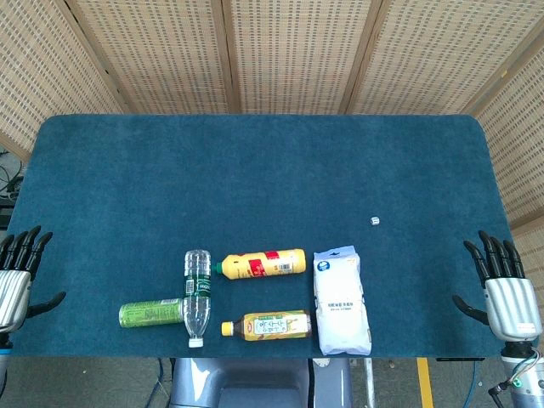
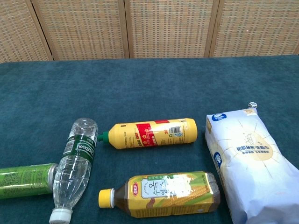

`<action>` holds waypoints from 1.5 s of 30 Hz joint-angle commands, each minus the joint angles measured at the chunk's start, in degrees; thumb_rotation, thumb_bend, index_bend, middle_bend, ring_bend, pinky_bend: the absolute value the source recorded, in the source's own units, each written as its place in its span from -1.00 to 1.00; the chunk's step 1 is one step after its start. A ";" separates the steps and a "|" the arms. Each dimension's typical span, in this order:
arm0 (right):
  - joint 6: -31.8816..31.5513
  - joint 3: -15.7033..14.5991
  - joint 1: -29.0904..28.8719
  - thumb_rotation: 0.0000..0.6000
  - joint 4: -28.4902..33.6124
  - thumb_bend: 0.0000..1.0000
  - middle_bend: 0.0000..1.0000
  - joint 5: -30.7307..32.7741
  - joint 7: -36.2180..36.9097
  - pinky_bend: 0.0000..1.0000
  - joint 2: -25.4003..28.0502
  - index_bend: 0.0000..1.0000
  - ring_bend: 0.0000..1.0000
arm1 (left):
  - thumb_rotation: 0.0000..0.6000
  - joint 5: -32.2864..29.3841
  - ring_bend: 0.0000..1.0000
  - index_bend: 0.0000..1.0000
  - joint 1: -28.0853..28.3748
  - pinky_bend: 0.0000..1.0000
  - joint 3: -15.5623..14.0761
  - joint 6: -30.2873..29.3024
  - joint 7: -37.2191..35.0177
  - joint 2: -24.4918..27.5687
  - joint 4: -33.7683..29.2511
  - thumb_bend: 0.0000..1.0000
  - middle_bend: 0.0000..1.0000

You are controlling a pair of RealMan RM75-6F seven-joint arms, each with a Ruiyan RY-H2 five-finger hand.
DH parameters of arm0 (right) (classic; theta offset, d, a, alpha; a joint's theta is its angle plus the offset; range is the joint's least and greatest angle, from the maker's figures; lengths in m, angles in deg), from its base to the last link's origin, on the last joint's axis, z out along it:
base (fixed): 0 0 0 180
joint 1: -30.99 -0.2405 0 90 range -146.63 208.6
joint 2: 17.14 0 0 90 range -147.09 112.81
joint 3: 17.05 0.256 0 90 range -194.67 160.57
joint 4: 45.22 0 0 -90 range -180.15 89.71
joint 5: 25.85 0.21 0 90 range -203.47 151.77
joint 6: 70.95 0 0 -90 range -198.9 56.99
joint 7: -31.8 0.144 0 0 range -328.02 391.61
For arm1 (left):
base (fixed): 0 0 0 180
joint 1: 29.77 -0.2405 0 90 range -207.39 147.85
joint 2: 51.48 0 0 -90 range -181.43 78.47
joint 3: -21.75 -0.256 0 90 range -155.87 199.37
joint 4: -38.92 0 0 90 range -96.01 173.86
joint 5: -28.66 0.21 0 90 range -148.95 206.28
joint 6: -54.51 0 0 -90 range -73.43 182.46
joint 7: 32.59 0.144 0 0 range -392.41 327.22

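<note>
A bench (image 1: 255, 161) covered in dark teal carpet-like cloth fills both views, backed by woven cane panels (image 1: 297, 51) in wooden frames; bare floor and a yellow strip show at the near edge in the head view. The left robot hand (image 1: 15, 276) hangs at the bench's left edge, released, fingers spread and pointing level, holding nothing; the right robot hand (image 1: 506, 293) stands the same way at the right edge, likewise released. Both are well apart from the things, which lie in a cluster near the front edge. Nearest the left robot hand is a green can (image 1: 151, 314) on its side, its end touching a clear bottle (image 1: 196, 296) that lies with its white cap toward the front. Just beside that lies a yellow bottle (image 1: 262, 264) with a red label and green cap pointing left, and in front of it a tea bottle (image 1: 268, 325) with a yellow cap, also pointing left. A white bag (image 1: 342, 302) lies to their right, nearest the right robot hand. A small white cube (image 1: 376, 221) sits alone beyond the bag. Only the head view shows the robot hands and the bench's full outline; the chest view shows neither, but gives the labels close: corn on the tea bottle (image 2: 163, 193), green print on the clear bottle (image 2: 74, 168), and blue printing on the bag (image 2: 252, 158).
</note>
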 commanded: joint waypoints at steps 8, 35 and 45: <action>0.46 -0.11 -0.02 1.00 0.24 -0.64 -1.00 -0.20 -0.27 -0.94 0.10 -0.80 -1.00 | 1.00 0.15 -1.00 -1.00 -0.17 -1.00 -0.11 -0.17 -0.24 0.10 -0.02 -0.71 -1.00; 2.22 -0.16 -0.33 1.00 1.13 -0.64 -1.00 0.23 -2.42 -0.94 0.38 -0.80 -1.00 | 1.00 -0.48 -1.00 -1.00 -0.38 -1.00 -0.02 -0.01 -0.31 0.16 0.11 -0.71 -1.00; 2.58 -0.14 -0.46 1.00 1.60 -0.64 -1.00 0.23 -3.14 -0.94 0.38 -0.80 -1.00 | 1.00 -0.50 -1.00 -1.00 -0.46 -1.00 0.04 -0.11 -0.40 0.23 0.04 -0.71 -1.00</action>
